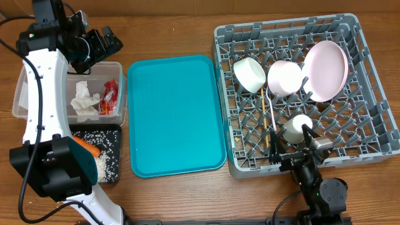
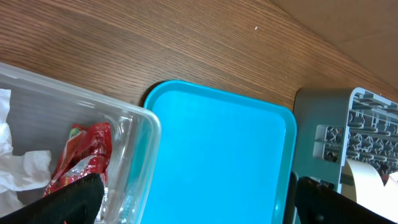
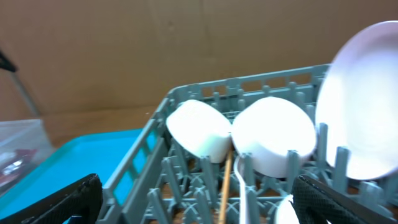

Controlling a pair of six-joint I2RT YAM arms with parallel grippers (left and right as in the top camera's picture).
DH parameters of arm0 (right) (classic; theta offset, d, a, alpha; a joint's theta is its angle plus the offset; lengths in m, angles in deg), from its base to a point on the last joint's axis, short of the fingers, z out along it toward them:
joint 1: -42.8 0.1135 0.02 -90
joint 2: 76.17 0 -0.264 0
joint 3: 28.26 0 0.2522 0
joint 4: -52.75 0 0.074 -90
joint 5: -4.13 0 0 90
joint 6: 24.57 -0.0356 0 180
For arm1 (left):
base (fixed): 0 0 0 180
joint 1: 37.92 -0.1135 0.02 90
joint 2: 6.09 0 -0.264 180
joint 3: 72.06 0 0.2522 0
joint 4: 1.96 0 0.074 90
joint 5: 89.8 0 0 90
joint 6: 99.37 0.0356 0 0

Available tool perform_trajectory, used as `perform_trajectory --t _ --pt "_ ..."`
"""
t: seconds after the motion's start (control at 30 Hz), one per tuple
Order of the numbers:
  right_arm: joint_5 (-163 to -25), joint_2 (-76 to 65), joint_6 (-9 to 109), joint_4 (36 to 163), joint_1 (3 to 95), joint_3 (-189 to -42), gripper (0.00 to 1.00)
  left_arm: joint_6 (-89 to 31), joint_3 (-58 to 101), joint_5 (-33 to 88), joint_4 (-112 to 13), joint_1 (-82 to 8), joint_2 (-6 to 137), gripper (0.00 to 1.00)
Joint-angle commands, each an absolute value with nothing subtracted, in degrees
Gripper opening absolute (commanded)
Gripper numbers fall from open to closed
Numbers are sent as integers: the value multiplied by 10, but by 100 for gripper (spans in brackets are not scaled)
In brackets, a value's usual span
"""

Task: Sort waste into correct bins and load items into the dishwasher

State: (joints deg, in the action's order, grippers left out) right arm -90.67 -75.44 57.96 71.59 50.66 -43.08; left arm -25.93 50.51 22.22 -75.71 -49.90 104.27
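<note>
Sorting and loading look finished; the left arm hangs idle and the right is drawing back from the cup, both with fingers spread wide, holding nothing.
Napkins [image 1: 83,100] and red wrapper [image 1: 110,97] lie in the clear tub [image 1: 119,65]; carrot [image 1: 87,148] and rice [image 1: 103,165] in the black tray [image 1: 115,128]. Plate [image 1: 326,70], two bowls [image 1: 250,73], cup [image 1: 297,127], fork [image 1: 269,103] and chopstick [image 1: 263,115] sit in the grey rack [image 1: 375,125]. Teal tray [image 1: 172,115] is bare. Left gripper [image 1: 107,41] is over the tub's far edge, right gripper [image 1: 299,150] at the rack's near edge by the cup. Next, probably: pull both arms clear without bumping the cup.
</note>
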Motion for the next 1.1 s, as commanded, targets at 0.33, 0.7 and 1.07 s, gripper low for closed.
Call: perform_trajectory --t 0.33,0.7,1.07 --pt "-868 -760 582 714 481 -425 100 -265 517 220 -757 -491 1033 100" --pt "-874 -760 628 714 434 -425 100 -265 517 220 -757 -491 1033 100" --pt "-874 -760 700 714 434 -425 100 -265 517 220 -757 -491 1033 100"
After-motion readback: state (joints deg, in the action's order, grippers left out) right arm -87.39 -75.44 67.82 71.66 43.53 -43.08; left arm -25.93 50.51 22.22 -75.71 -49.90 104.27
